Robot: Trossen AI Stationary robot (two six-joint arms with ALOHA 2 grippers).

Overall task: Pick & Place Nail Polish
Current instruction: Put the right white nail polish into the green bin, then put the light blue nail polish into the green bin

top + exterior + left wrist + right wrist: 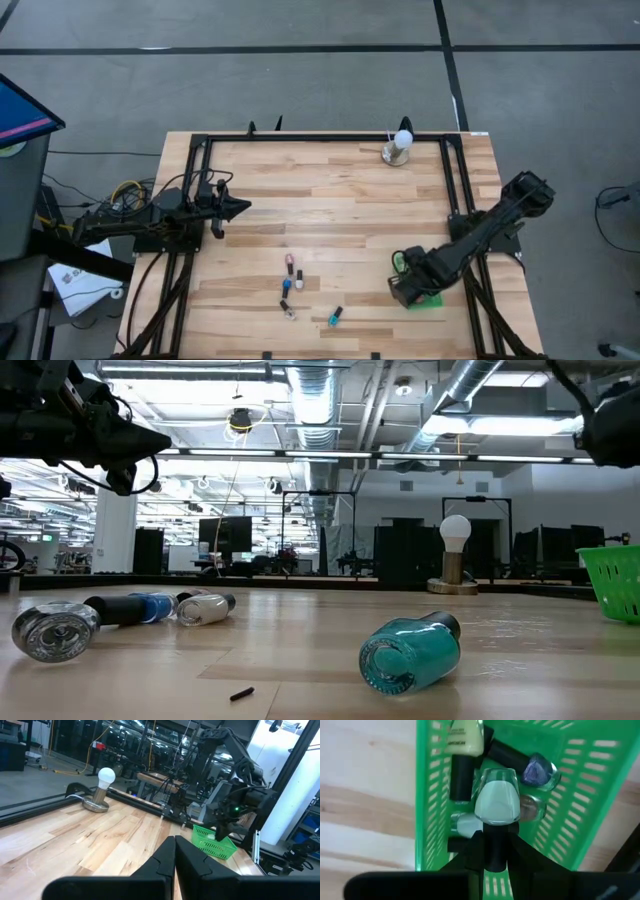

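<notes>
A pale mint nail polish bottle [497, 802] sits clamped by its dark cap in the right tool [492, 851], straight above the green basket [427, 810] near the bench's [330, 200] right front corner. Inside the basket lie several more bottles, among them a cream one [465, 737] and a blue-violet one [540, 770]. Toward the front edge of the bench, near its middle, loose bottles lie on their sides: a teal one [410, 652], a blue one [140, 607], a white one [203, 608] and a clear one [52, 630]. The left tool [228, 207] hangs over the left side of the bench, its fingers pressed together and holding nothing. A white ball on a metal base [399, 146] stands near the back edge.
</notes>
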